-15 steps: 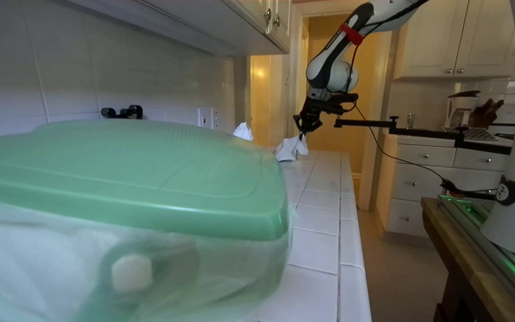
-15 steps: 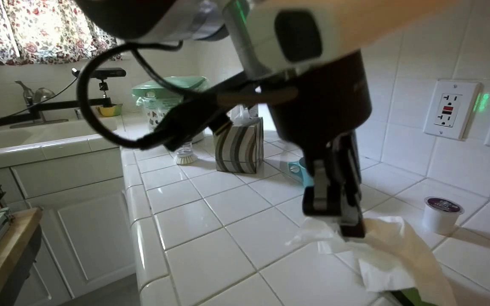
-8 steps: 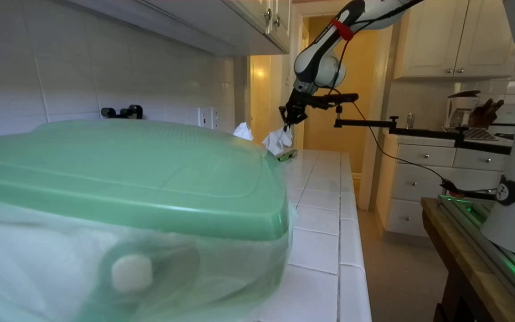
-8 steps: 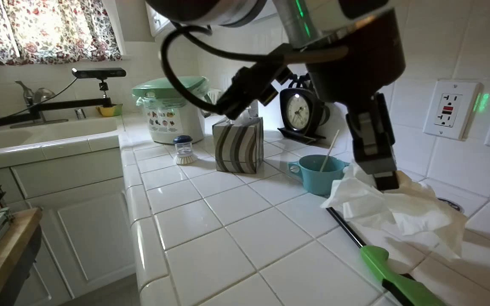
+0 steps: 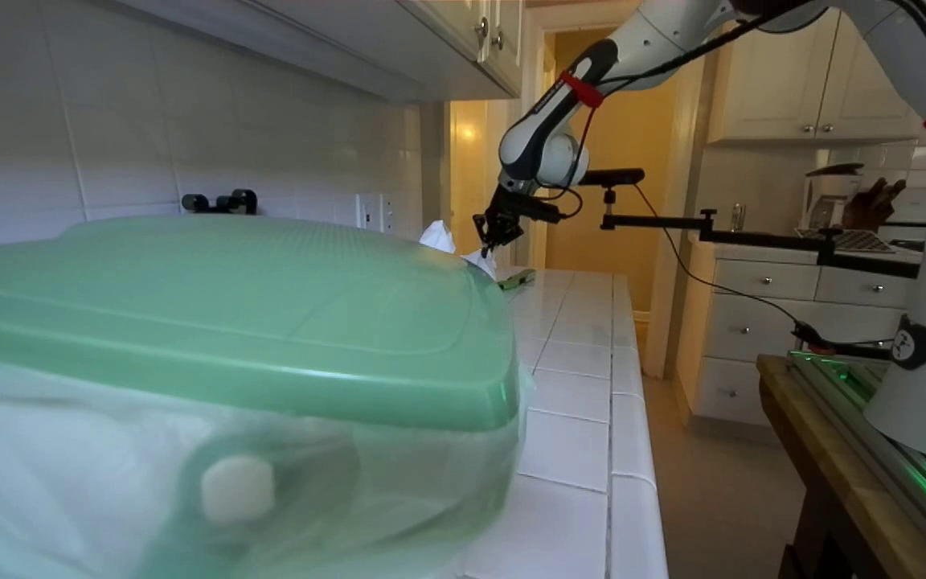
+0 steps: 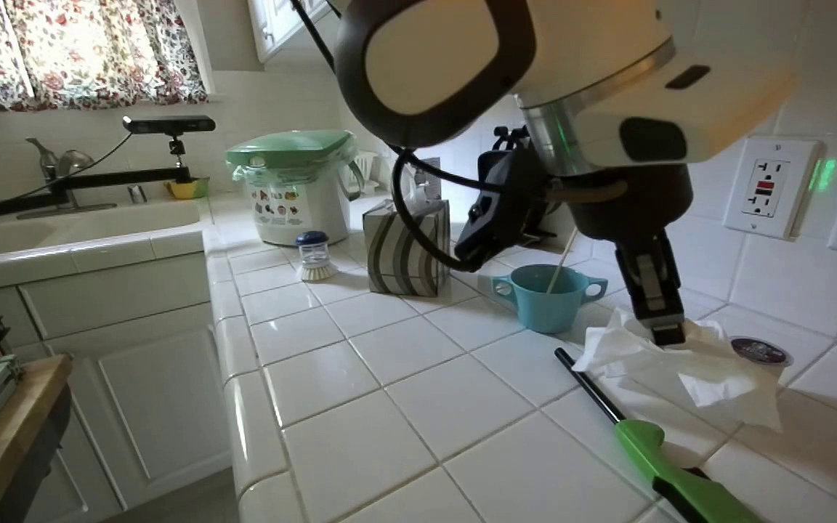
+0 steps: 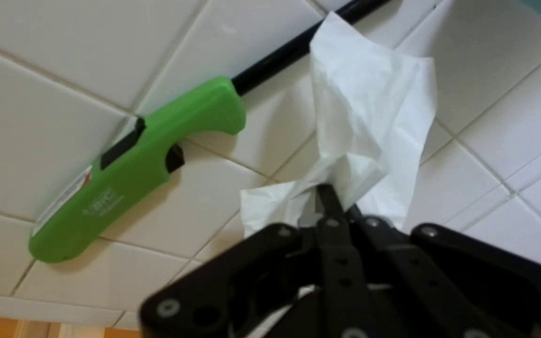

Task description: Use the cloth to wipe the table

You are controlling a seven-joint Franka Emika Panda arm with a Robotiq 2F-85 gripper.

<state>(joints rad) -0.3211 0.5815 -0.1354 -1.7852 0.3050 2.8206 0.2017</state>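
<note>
Wrist view has me nervous: cloth [image 7: 369, 117] right up by a lighter [image 7: 200, 105]

Going left to right in an exterior view, lighter as landmark. Left of it is tiled worktop [image 6: 455, 396]; if that's the next bit to wipe, a low sideways drag could shove the lighter along, so I'd lift over it.

Just past the lighter's black tip there's a teal cup [image 6: 549, 301] with a thin stick [image 6: 564, 256] poking out; swing wide and it could tip.

Next, the cloth: right of the lighter's shaft, though in the wrist view a corner overlaps it. Can't tell if they touch. Looks thin, so I reckon pressing hard could tear or snag it.

The end effector [image 6: 669, 335] is right of the shaft too, fingers squeezed together on one fold of cloth, so the loose corners might trail instead of wiping.

Furthest right of the shaft: a dark-lidded pod [image 6: 761, 351], partly hidden behind the cloth, so easy to bump.
</note>
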